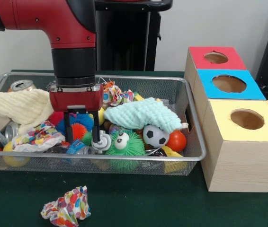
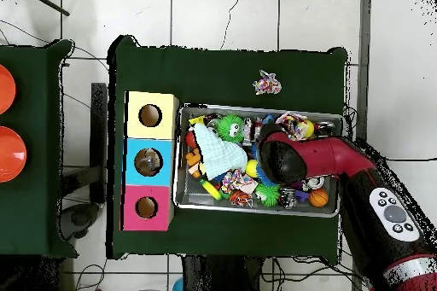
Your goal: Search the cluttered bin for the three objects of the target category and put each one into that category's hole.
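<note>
My gripper (image 1: 82,135) hangs low inside the wire mesh bin (image 1: 193,118), left of centre. It is open, with one finger on each side of a blue spiky ball (image 1: 80,121) and an orange spiky ball (image 1: 77,131). I cannot tell whether the fingers touch either ball. A green furry toy with big eyes (image 1: 124,144), a small soccer ball (image 1: 156,135) and an orange ball (image 1: 176,140) lie to the right of the fingers. In the overhead view the red arm (image 2: 294,160) hides the gripper. Red (image 1: 214,57), blue (image 1: 228,84) and yellow (image 1: 247,120) holed boxes stand beside the bin.
A mint cloth (image 1: 141,115) and a yellow cloth (image 1: 18,106) drape over the clutter. Cans (image 1: 22,85) lie at the bin's left end. A crumpled colourful paper ball (image 1: 67,207) lies on the green table outside the bin.
</note>
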